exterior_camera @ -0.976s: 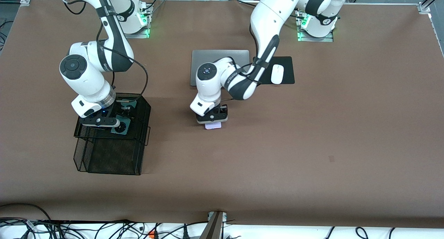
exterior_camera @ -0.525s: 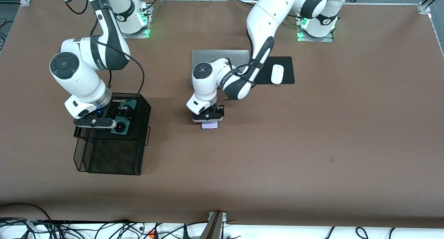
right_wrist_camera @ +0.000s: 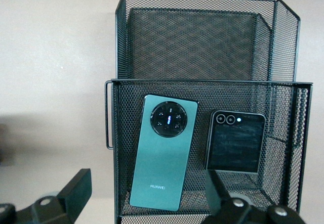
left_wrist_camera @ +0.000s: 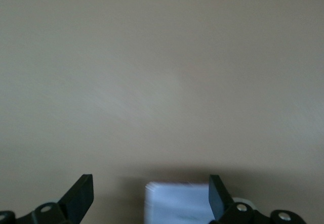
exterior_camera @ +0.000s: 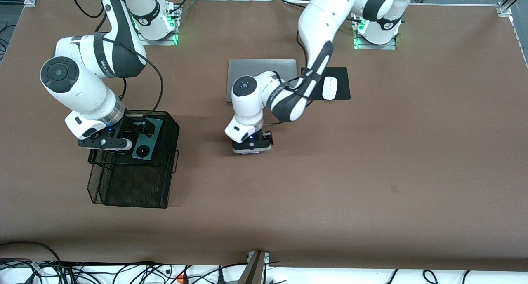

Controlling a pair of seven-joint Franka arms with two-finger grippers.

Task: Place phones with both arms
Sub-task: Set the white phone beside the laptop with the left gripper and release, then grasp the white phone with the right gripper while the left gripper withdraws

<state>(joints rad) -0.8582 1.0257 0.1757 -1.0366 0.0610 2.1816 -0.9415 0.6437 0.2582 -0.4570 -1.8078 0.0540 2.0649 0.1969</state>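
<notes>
The dark green phone (right_wrist_camera: 164, 153) with its round camera ring lies in the upper tier of a black mesh tray (right_wrist_camera: 202, 42). The small black flip phone (right_wrist_camera: 235, 141) lies beside it. My right gripper (right_wrist_camera: 147, 198) hangs open above that tier's edge and holds nothing; the front view shows the gripper (exterior_camera: 105, 143) and the green phone (exterior_camera: 144, 148) there too. My left gripper (exterior_camera: 251, 147) is low over mid-table. The pale pink-lavender flip phone (left_wrist_camera: 177, 204) lies on the table below its open fingers (left_wrist_camera: 83, 193), nearer to one than the other.
A silver laptop (exterior_camera: 262, 67) lies closed, farther from the front camera than the left gripper. A white mouse (exterior_camera: 329, 88) rests on a black pad (exterior_camera: 340, 76) beside it. The mesh tray's lower tier (exterior_camera: 132, 189) juts toward the camera.
The left gripper has opened and is now above the pale phone, covering it in the front view. The right arm has raised its hand.
</notes>
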